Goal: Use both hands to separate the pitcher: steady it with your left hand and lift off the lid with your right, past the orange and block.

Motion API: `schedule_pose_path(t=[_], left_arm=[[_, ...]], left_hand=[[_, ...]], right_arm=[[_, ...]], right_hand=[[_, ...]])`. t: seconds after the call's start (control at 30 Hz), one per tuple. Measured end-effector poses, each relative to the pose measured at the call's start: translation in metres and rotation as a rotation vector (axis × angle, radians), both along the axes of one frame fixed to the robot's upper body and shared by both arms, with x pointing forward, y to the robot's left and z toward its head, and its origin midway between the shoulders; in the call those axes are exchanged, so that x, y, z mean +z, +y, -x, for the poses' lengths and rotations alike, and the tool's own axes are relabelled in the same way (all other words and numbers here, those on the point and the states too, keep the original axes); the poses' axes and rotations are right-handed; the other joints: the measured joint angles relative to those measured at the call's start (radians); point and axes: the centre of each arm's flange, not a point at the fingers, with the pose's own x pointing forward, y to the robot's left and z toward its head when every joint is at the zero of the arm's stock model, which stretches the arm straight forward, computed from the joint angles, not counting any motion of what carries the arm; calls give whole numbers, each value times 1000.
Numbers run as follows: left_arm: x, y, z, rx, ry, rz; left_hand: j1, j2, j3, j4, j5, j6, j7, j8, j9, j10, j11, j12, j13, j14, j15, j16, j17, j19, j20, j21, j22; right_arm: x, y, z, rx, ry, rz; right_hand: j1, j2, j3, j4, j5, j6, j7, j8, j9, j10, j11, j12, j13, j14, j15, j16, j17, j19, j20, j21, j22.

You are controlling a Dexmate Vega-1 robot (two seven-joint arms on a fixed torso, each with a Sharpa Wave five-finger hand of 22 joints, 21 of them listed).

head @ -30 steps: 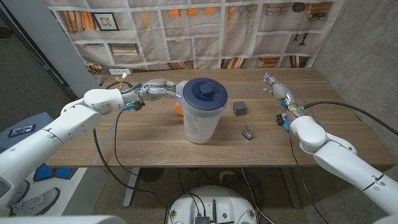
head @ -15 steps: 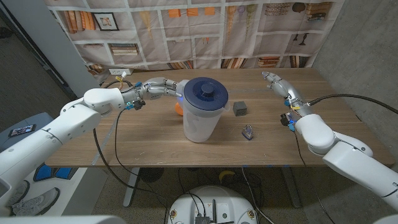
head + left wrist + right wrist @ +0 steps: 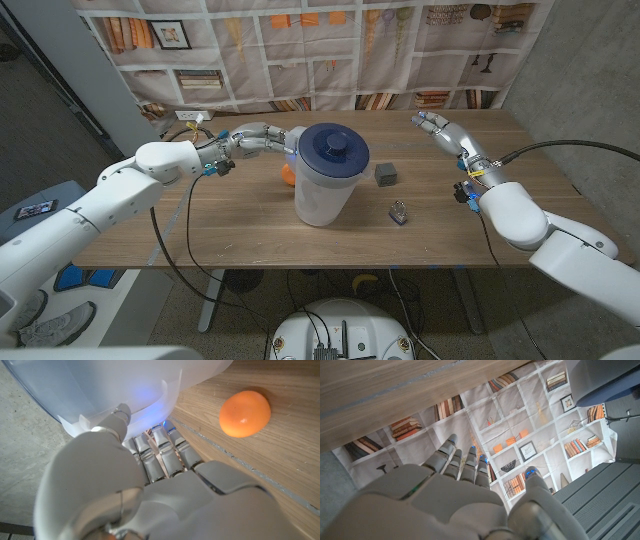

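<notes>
A translucent pitcher (image 3: pixel 325 192) with a dark blue lid (image 3: pixel 332 150) stands mid-table. My left hand (image 3: pixel 262 139) reaches its rim from the left. In the left wrist view the thumb (image 3: pixel 112 422) lies on the pitcher's handle (image 3: pixel 150 402) and the fingers tuck behind it, gripping it. The orange (image 3: pixel 287 173) lies just behind the pitcher on its left, also seen in the left wrist view (image 3: pixel 245 413). A dark grey block (image 3: pixel 385 174) sits to its right. My right hand (image 3: pixel 440 131) hovers open at the far right, fingers apart, well clear of the lid (image 3: pixel 615 387).
A small metallic object (image 3: pixel 399 211) lies on the table (image 3: pixel 240 225) in front of the block. A bookshelf-print cloth (image 3: pixel 300 50) hangs behind the table's far edge. Cables trail off the left front edge.
My right hand has swung left and toward the back of the table, nearer the pitcher. My left hand has stayed against the pitcher's handle.
</notes>
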Motion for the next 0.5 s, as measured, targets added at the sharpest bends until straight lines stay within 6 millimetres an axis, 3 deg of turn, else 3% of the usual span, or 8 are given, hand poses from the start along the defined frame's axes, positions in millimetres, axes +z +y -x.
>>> schedule_pose_path(t=[0.33, 0.5], left_arm=[[-2, -3, 2, 5, 3, 1], [-2, -4, 3, 10, 5, 1]], left_hand=[[0, 0, 7, -1, 0, 2, -2, -2, 5, 2, -2, 0, 0, 0, 0, 0, 0, 0, 0, 0, 0], [0, 0, 7, -1, 0, 2, -2, 1, 5, 5, -5, -1, 5, 5, -2, 0, 1, 0, 0, 0, 0]], right_arm=[[6, 10, 23, -20, -34, 90], [8, 14, 32, -19, -52, 118]], right_hand=[[71, -20, 15, -64, -26, 38, -8, 12, 5, 17, 2, 0, 7, 25, 0, 10, -5, 12, 41, 0, 0], [88, -25, 24, -82, -35, 41, -11, 14, 9, 52, -5, 9, 14, 26, 1, 16, -5, 12, 48, 0, 0]])
